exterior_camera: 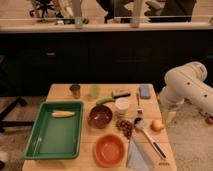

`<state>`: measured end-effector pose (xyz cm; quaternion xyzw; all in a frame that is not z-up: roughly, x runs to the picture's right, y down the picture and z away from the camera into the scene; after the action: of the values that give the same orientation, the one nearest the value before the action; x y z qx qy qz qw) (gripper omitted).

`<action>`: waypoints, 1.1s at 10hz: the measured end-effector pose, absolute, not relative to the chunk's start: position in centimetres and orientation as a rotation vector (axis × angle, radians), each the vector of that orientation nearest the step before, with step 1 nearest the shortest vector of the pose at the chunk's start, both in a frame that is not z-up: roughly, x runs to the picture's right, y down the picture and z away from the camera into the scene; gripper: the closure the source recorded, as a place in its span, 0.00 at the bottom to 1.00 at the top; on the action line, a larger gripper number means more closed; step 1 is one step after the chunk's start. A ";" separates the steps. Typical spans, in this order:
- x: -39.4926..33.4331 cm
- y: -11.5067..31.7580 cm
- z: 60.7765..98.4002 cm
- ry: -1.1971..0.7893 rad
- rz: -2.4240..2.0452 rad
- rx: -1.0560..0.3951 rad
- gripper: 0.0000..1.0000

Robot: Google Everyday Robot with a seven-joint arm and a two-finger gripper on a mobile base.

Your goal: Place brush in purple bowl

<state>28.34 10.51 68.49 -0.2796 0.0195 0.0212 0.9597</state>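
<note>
The brush (148, 137) lies on the wooden table (60, 91) at the front right. Its pale rounded head is near the grapes and its thin dark handle runs toward the front right corner. The purple bowl (100, 116) stands empty in the middle of the table, left of the brush head. My white arm (187, 86) hangs off the table's right edge. The gripper (168, 118) points down beside that edge, right of the small orange fruit (157, 125) and apart from the brush.
A green tray (45, 142) holding a yellow item (63, 114) fills the left side. An orange bowl (109, 149) sits at the front. A white cup (121, 105), fork (138, 103), dark block (120, 93), blue-grey sponge (144, 91), metal cup (75, 90), green cup (95, 91), grapes (125, 127) and a pale cloth (137, 157) are also there.
</note>
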 end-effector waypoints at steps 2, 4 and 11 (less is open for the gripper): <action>28.3 10.5 68.5 0.040 0.043 -0.567 0.20; 28.3 10.5 68.5 0.040 0.043 -0.567 0.20; 28.5 10.6 68.5 0.047 0.067 -0.557 0.20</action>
<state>28.53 10.59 68.53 -0.2747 0.0234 0.0331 0.9607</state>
